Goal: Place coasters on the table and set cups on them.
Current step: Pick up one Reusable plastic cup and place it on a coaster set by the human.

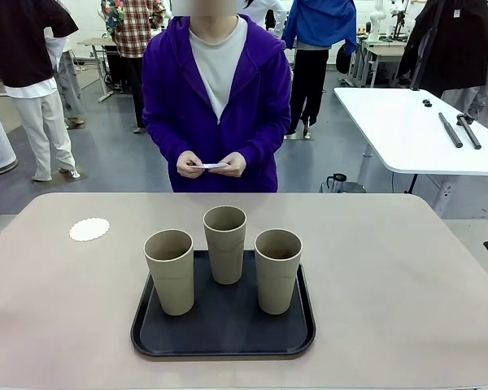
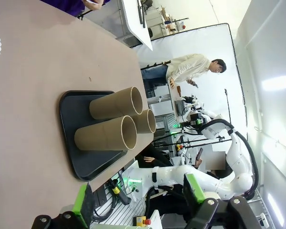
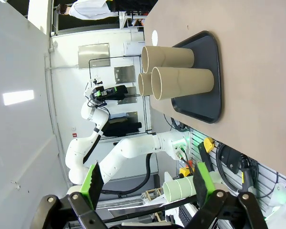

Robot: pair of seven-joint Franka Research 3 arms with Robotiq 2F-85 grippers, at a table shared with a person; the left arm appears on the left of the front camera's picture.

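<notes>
Looking across from the robot's side in the front view, I see three cups [image 1: 225, 242] standing upright and close together on a black tray [image 1: 224, 337] at the lower middle of the frame, two nearer and one behind, mouths up. They sit bunched on the tray, I'd say, as a holding spot until their places are ready. One coaster [image 1: 89, 229] lies flat on the bare worktop [image 1: 390, 284] at the middle left, well apart from the tray and with nothing on it. At the upper middle the person's hands [image 1: 211, 165] hold thin white pieces [image 1: 210, 166] between the fingers at waist height, most likely the remaining coasters, kept in hand to be laid down one at a time

In the left wrist view the scene is rolled sideways: the cups [image 2: 115, 102] lie across the centre on the tray, and the edge of the coaster peeks in at the upper left. The left tool [image 2: 138, 195] rises from the bottom edge with its green pads spread wide and nothing between them, hanging off the worktop's near edge, away from the cups

In the right wrist view the cups [image 3: 183, 82] fill the upper middle, the coaster a small white spot beyond them. The right tool [image 3: 148, 181] at the bottom is likewise spread wide and empty, held back, I'd guess, to leave the person room
</notes>
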